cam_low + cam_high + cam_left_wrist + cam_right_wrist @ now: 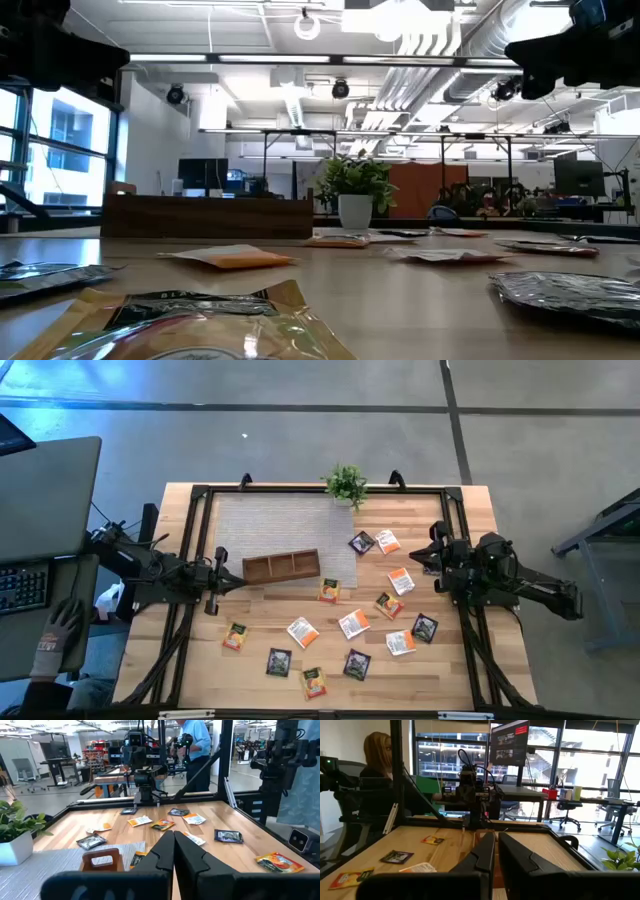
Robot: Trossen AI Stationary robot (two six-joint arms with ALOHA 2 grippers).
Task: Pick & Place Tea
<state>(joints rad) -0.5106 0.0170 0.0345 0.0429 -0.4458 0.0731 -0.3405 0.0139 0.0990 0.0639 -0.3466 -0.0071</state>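
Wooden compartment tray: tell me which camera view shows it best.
The high view: the wooden compartment tray lies whole from above, its compartments open to sight, on the grey mat. The low view shows only its long side wall. The left wrist view catches one end behind that arm's fingers. I cannot make it out in the right wrist view.

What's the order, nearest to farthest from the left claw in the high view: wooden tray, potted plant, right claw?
From the left claw:
1. Wooden tray, just beside it on the grey mat.
2. Potted plant, at the table's far edge.
3. Right claw, across the table.
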